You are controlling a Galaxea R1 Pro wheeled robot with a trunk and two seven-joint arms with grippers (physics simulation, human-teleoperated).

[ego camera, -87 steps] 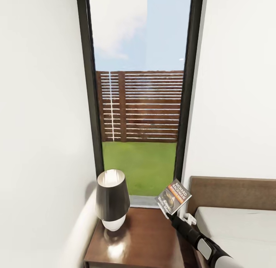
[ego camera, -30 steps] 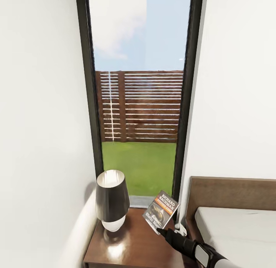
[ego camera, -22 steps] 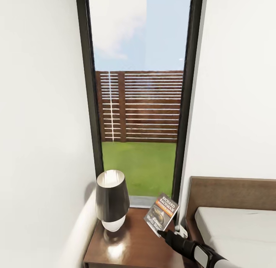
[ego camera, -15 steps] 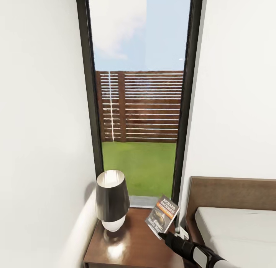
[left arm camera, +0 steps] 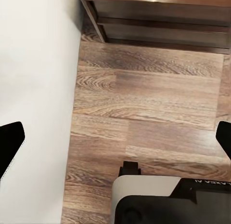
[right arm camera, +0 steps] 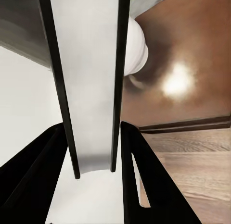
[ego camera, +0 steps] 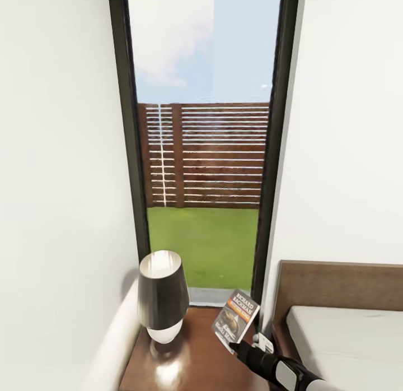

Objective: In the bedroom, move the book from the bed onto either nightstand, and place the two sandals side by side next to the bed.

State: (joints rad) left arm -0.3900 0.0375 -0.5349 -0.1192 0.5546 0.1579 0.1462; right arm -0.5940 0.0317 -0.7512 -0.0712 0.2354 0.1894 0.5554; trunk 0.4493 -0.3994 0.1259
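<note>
The book, a thick hardback with an orange band, is held upright and tilted above the right rear part of the nightstand. My right gripper is shut on its lower edge. In the right wrist view the book shows edge-on, clamped between the black fingers. The bed, with a grey mattress and brown headboard, lies right of the nightstand. My left gripper hangs open over the wood floor, with nothing between its fingers. The sandals are out of view.
A lamp with a dark shade stands on the nightstand's left half, and its white base is close to the book. A tall black-framed window is behind. A white wall runs along the left. The nightstand's legs rise from the plank floor.
My right gripper has carried the book lower and to the left, from beside the headboard to over the nightstand. The head view has shifted slightly.
</note>
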